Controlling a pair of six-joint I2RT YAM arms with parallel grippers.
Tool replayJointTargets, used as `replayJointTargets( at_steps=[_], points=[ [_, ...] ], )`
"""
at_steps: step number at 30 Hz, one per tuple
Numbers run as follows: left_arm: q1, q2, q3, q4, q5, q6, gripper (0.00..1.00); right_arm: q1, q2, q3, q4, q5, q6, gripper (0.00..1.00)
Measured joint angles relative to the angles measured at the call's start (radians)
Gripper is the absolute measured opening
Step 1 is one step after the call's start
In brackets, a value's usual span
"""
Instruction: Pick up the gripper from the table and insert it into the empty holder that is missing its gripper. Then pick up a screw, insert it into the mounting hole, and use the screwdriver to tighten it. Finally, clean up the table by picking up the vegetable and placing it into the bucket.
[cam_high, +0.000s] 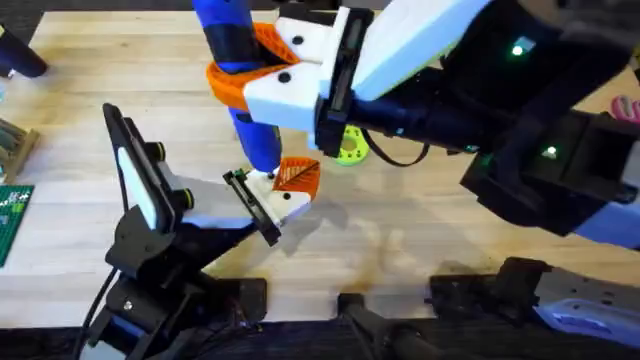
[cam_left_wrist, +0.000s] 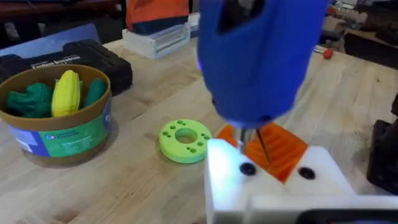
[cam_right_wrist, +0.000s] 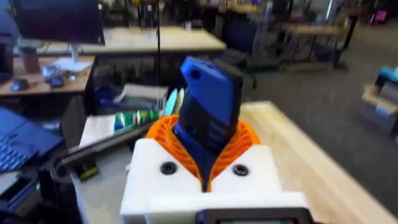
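My right gripper (cam_high: 250, 75) (cam_right_wrist: 208, 158) reaches across the table (cam_high: 420, 230), shut on the blue screwdriver (cam_high: 240, 90) (cam_right_wrist: 208, 112) and holding it upright. The screwdriver's bit (cam_left_wrist: 244, 140) comes down onto a dark screw (cam_left_wrist: 247, 168) in the white holder (cam_high: 285, 203) (cam_left_wrist: 273, 183). The orange ribbed gripper (cam_high: 297, 175) (cam_left_wrist: 280, 149) sits in that holder. My left gripper (cam_high: 272, 205) reaches in from the lower left with the holder as part of it, and its white fingers merge with the block. The bucket (cam_left_wrist: 59, 134) holds green toys and a yellow corn. I cannot pick out the vegetable.
A lime-green ring disc (cam_high: 350, 148) (cam_left_wrist: 185, 140) lies just behind the holder. A black case (cam_left_wrist: 74, 59) and a white tray (cam_left_wrist: 155, 40) stand beyond the bucket. A green circuit board (cam_high: 10, 220) is at the left edge, and pink scissors (cam_high: 625, 105) are at the right.
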Motion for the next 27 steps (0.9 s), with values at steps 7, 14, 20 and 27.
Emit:
replayJointTargets(
  at_steps=[7,14,20,27],
  points=[
    [0.000,0.000,0.000,0.001,-0.002,0.000,0.015,-0.018,-0.016,-0.013,0.179,-0.005,-0.003,0.031],
    [0.000,0.000,0.000,0.001,-0.002,0.001,0.015,-0.055,-0.029,-0.013,0.061,-0.004,-0.071,0.031],
    [0.000,0.000,0.000,0.001,-0.002,0.001,0.015,-0.162,-0.028,-0.013,-0.215,0.138,-0.295,0.031],
    [0.000,0.000,0.000,0.001,-0.002,0.000,0.015,-0.353,-0.008,-0.013,-0.498,0.384,-0.605,0.031]
  ],
)
